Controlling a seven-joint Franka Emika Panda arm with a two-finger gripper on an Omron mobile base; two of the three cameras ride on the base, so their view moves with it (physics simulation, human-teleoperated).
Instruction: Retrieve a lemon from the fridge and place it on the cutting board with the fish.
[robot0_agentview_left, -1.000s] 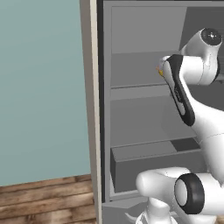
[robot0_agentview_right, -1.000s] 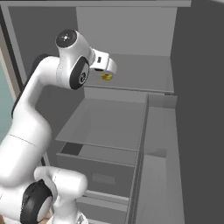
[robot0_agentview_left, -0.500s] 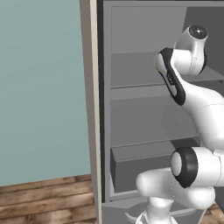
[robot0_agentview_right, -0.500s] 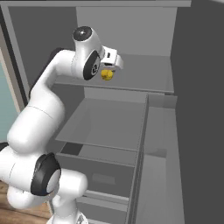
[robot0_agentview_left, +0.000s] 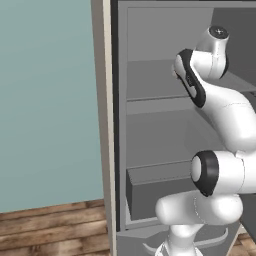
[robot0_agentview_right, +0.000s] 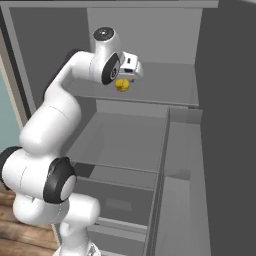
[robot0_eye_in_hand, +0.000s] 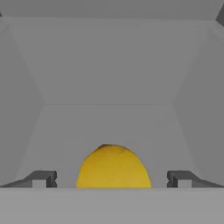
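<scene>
The fridge (robot0_agentview_left: 150, 125) stands open, its grey shelves (robot0_agentview_right: 165, 90) facing me. On the upper shelf lies the lemon (robot0_agentview_right: 122, 85), small and yellow, partly covered by my hand in the right base view. In the hand view the lemon (robot0_eye_in_hand: 113, 168) sits low and centred between my two dark fingertips (robot0_eye_in_hand: 41, 178), which stand wide apart on either side of it without touching. My gripper (robot0_eye_in_hand: 111, 179) is open around the lemon, just above the shelf. The cutting board and the fish are out of view.
A beige side panel (robot0_agentview_left: 106, 125) and a teal wall (robot0_agentview_left: 45, 100) lie left of the fridge. Lower shelves (robot0_agentview_right: 120, 140) and a drawer (robot0_agentview_left: 155, 192) sit beneath my arm. The fridge's inner right wall (robot0_agentview_right: 225, 125) is close by. A wooden floor (robot0_agentview_left: 50, 225) shows at the bottom left.
My arm has reached deeper into the fridge along the upper shelf, bringing the open hand up to and around the lemon. The lemon has stayed in place.
</scene>
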